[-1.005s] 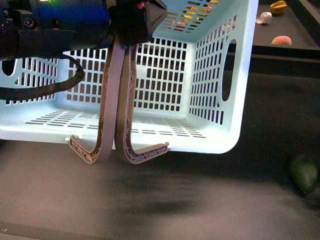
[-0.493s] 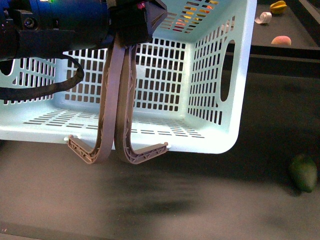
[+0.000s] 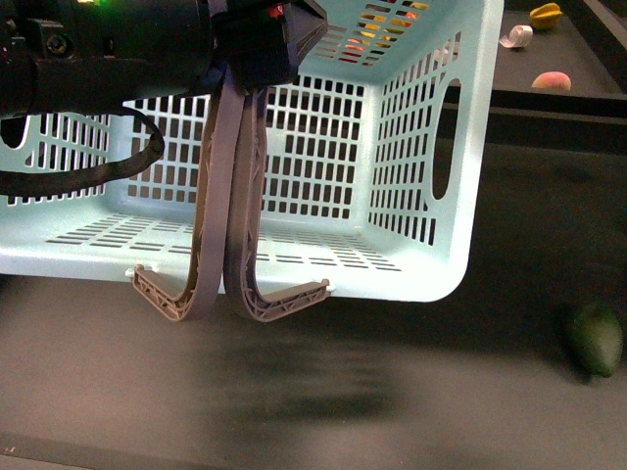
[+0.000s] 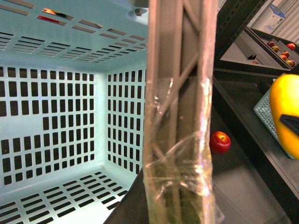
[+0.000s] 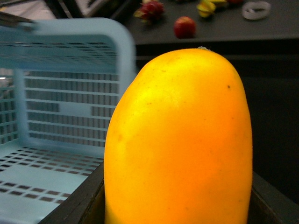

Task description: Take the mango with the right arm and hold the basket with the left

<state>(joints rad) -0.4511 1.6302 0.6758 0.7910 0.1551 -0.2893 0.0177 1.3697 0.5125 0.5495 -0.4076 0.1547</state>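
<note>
clenching basket [image 3: 411, 147] w/ left hand [image 3: 250, 76], basket tipped; right hand [image 4: 289, 122] grasping mango [image 5: 177, 140] well away from basket; green fruit [image 3: 596, 338] on counter [image 3: 392, 411].

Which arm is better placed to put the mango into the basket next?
Right: the mango fills its wrist view, well right of the basket; the left gripper is occupied gripping the basket.

Basket [image 3: 416, 286] interior open, two gripper fingers [image 3: 230, 196] hanging across its mouth, green fruit [image 3: 596, 339] well right
</note>
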